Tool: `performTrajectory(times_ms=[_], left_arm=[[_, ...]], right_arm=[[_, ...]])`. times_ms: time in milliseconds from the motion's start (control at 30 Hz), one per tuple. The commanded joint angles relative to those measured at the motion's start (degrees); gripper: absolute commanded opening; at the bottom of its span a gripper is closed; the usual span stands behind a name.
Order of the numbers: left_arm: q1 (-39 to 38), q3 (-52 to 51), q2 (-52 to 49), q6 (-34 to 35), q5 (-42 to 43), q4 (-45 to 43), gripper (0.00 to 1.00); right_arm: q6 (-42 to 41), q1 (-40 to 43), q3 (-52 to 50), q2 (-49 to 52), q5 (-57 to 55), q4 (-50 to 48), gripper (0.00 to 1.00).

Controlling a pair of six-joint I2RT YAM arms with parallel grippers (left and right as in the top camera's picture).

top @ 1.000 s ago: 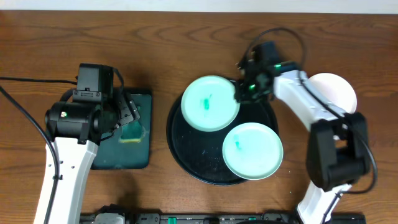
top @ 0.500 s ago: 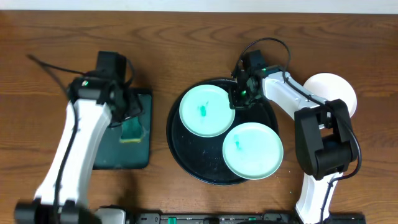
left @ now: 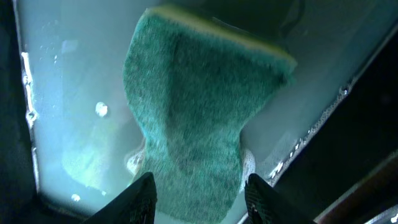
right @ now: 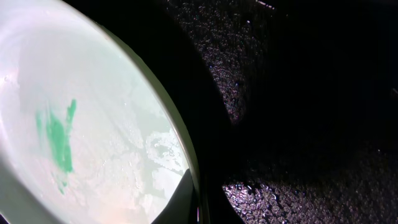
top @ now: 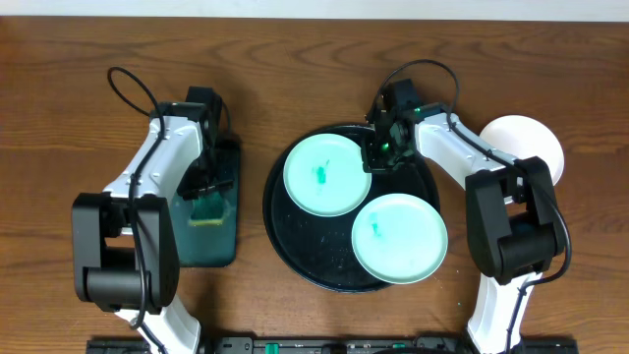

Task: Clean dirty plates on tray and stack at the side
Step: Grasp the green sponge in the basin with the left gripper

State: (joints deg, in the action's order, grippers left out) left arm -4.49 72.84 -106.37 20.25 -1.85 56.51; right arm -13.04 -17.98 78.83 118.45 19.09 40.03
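On the black tray (top: 305,246), the mint plate (top: 324,175) sits with your right hand (top: 378,152) closed on its rim; a hasty pull could slip it free. Your left hand (left: 199,196) straddles the sponge (left: 199,106), fingers (left: 144,196) apart, grip unconfirmed. Only the left wrist view shows this straddle; overhead, the arm hides it.

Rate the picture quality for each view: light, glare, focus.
Overhead: evenly lit, sharp, only faint shadows. Left wrist: sponge very close and slightly soft, wet glints around it. Right wrist: mint plate glaring near white, black tray mostly lost in darkness.
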Motion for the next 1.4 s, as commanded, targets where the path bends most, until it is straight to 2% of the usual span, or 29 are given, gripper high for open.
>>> performTrajectory(times_ms=[0,267,400,467,500,533,600,700,933,1067,1367], left_arm=[[0.4,-1.4,0.0,-2.4,-0.3,-1.1,0.47],[2.1,-8.2,0.0,-2.9,-0.3,-8.5,0.47],[3.0,-8.3,0.4,-2.9,-0.2,-9.6,0.38],[3.0,-8.0,1.0,-2.9,0.2,-9.7,0.37],[2.9,-8.0,1.3,-2.9,0.7,-9.8,0.39],[2.9,-8.0,1.9,-2.9,1.4,-10.1,0.46],[2.9,-8.0,2.7,-2.9,1.8,-10.3,0.54],[2.9,-8.0,4.9,-3.1,2.8,-10.3,0.59],[2.9,-8.0,11.6,-4.4,2.7,-10.4,0.58],[3.0,-8.7,11.0,-4.6,2.7,-10.7,0.51],[4.8,-12.7,7.5,-4.6,2.7,-15.6,0.5]], right_arm=[[-1.0,-0.1,0.1,0.4,-1.7,1.0,0.01],[-0.6,-0.1,0.1,0.4,-1.7,1.8,0.01],[-0.6,-0.1,0.1,0.4,-1.7,1.8,0.01],[-0.6,-0.1,0.1,0.4,-1.7,1.8,0.01],[-0.6,-0.1,0.1,0.4,-1.7,1.8,0.01],[-0.6,-0.1,0.1,0.4,-1.7,1.8,0.01],[-0.6,-0.1,0.1,0.4,-1.7,1.8,0.01],[-0.6,-0.1,0.1,0.4,-1.7,1.8,0.01],[-0.6,-0.1,0.1,0.4,-1.7,1.8,0.01],[-0.6,-0.1,0.1,0.4,-1.7,1.8,0.01],[-0.6,-0.1,0.1,0.4,-1.7,2.0,0.01]])
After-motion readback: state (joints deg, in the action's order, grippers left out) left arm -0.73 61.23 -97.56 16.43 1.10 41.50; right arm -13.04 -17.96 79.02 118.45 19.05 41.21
